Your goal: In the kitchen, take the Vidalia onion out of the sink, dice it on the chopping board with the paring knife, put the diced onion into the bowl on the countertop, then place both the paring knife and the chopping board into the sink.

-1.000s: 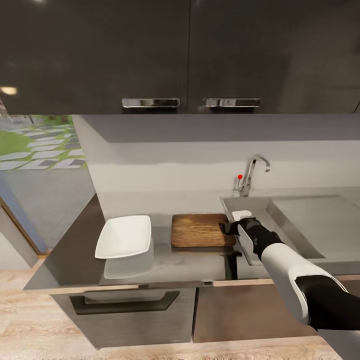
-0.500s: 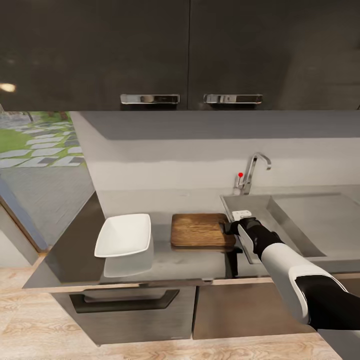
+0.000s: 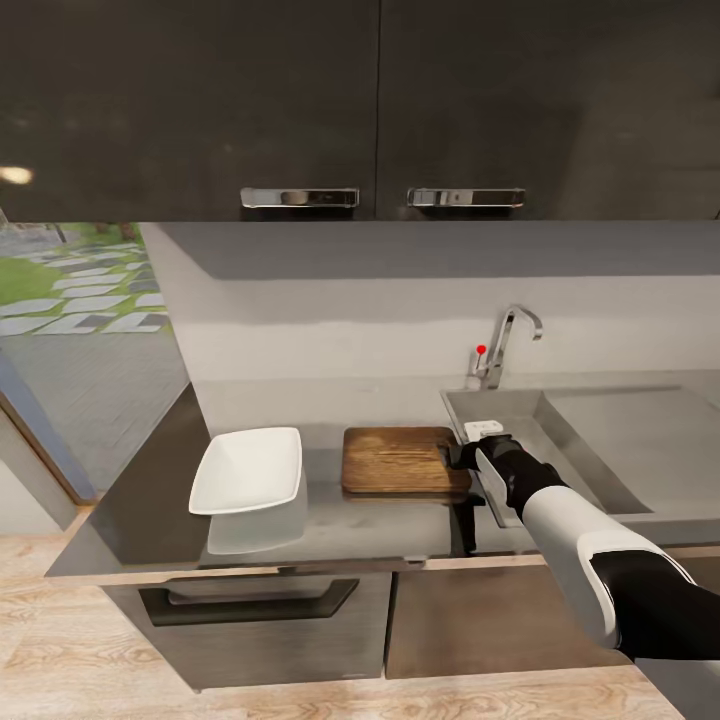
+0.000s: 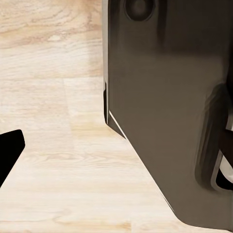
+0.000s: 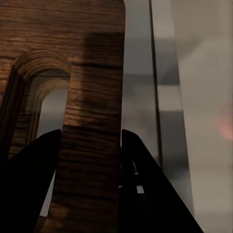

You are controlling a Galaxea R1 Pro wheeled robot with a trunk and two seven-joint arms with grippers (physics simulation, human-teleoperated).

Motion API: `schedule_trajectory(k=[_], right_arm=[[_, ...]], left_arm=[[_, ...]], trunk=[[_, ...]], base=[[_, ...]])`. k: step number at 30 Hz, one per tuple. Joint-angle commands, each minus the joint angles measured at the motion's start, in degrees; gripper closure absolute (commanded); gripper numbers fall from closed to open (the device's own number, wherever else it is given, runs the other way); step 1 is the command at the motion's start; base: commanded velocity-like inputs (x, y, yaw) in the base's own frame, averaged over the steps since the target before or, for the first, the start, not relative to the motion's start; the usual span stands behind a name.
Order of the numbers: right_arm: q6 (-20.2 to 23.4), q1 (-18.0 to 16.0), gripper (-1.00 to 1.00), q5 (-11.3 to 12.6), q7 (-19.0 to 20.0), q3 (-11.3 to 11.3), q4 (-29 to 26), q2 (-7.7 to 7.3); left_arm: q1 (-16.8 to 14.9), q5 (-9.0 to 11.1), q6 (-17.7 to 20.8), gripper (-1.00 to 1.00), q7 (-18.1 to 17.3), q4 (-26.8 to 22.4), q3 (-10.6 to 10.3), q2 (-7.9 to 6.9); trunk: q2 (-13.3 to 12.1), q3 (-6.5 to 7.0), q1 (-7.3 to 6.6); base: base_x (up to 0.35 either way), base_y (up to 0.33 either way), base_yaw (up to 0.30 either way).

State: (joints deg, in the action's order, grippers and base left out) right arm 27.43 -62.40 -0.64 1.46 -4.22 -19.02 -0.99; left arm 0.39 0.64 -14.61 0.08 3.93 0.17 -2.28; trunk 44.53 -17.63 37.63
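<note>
The dark brown chopping board [image 3: 395, 460] lies flat on the grey countertop [image 3: 150, 500], between the white bowl [image 3: 248, 470] and the sink [image 3: 500, 410]. My right gripper [image 3: 455, 458] is at the board's right edge, beside the basin. In the right wrist view the board [image 5: 92, 97] shows a cut-out handle hole, and my right gripper [image 5: 91, 133] is shut on the wooden strip beside it, one dark finger [image 5: 34, 179] on each side. The bowl looks empty. The paring knife and the onion are out of view. A dark shape [image 4: 9, 150] at the left wrist view's edge may be a finger.
The chrome tap [image 3: 500, 345] with its red knob stands behind the basin, and the flat drainboard [image 3: 640, 440] extends to the right. Dark upper cabinets [image 3: 300, 100] hang above. A drawer handle [image 3: 250, 603] sits below the counter's front edge. The left wrist view shows wooden floor [image 4: 58, 170] and a dark panel [image 4: 160, 97].
The head camera shifted slightly about a second ago, moving the whole picture. The board, the bowl and my right gripper keep their places.
</note>
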Motion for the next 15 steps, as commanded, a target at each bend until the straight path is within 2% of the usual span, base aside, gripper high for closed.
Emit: schedule_trajectory(k=[1, 2, 15], right_arm=[[0.31, -0.01, 1.0, -0.5, 0.12, -0.62, -0.06, -0.06], [0.3, -0.01, -1.0, -0.5, 0.12, -0.62, -0.06, -0.06], [0.26, -0.01, -1.0, -0.5, 0.12, -0.62, -0.06, -0.06]], left_arm=[[-0.04, 0.06, -0.33, -1.0, 0.01, 0.11, 0.0, 0.0], [-0.04, 0.06, -0.33, -1.0, 0.01, 0.11, 0.0, 0.0], [-0.04, 0.06, -0.31, -1.0, 0.01, 0.11, 0.0, 0.0]], trunk=[[0.05, -0.06, 0.01], [0.05, -0.06, 0.01], [0.05, -0.06, 0.01]], base=[[0.0, 0.0, 0.0], [0.0, 0.0, 0.0], [0.0, 0.0, 0.0]])
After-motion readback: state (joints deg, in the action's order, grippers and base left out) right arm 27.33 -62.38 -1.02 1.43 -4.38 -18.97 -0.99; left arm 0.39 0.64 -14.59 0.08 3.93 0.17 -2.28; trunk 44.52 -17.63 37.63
